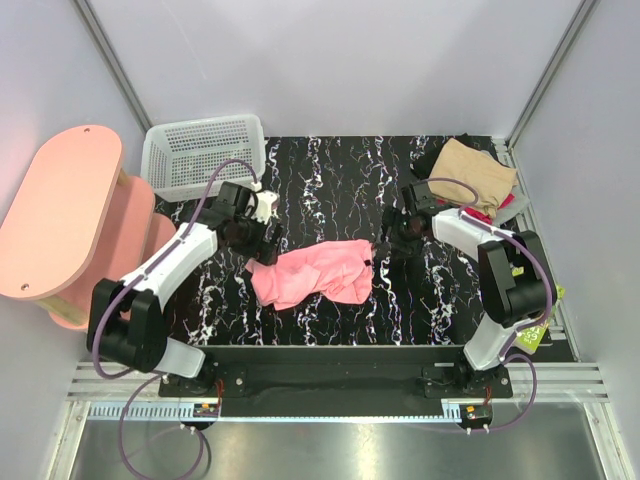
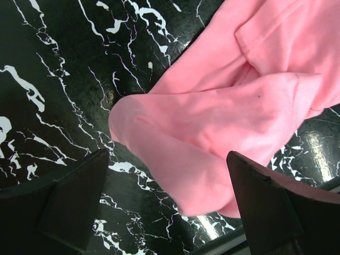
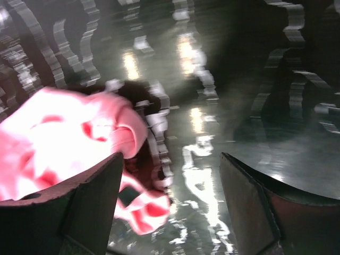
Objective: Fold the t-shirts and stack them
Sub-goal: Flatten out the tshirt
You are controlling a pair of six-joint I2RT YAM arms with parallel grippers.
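1. One bright pink t-shirt (image 1: 312,272) lies crumpled and unfolded on the black, white-veined worktop (image 1: 330,170), near its middle and toward the front edge, between the two arms.
2. Left claw (image 1: 262,250) sits at the shirt's left end. In the left wrist view it (image 2: 167,156) is released, with both fingers spread wide above a rounded fold of the pink cloth (image 2: 228,122). The fold lies between them and is not pinched.
3. Right claw (image 1: 385,245) is at the shirt's right end. The right wrist view is blurred, but the claw (image 3: 171,159) also stands released. The pink cloth (image 3: 58,138) bunches beside and under one finger, while bare worktop shows across the rest of the gap.
4. Folded t-shirts (image 1: 475,170) are piled in the far right corner, well apart from the pink one, with a tan one on top and red and black edges showing beneath.
5. White mesh basket (image 1: 205,150) stands at the far left of the worktop, beside a pink oval-topped stool (image 1: 60,220).
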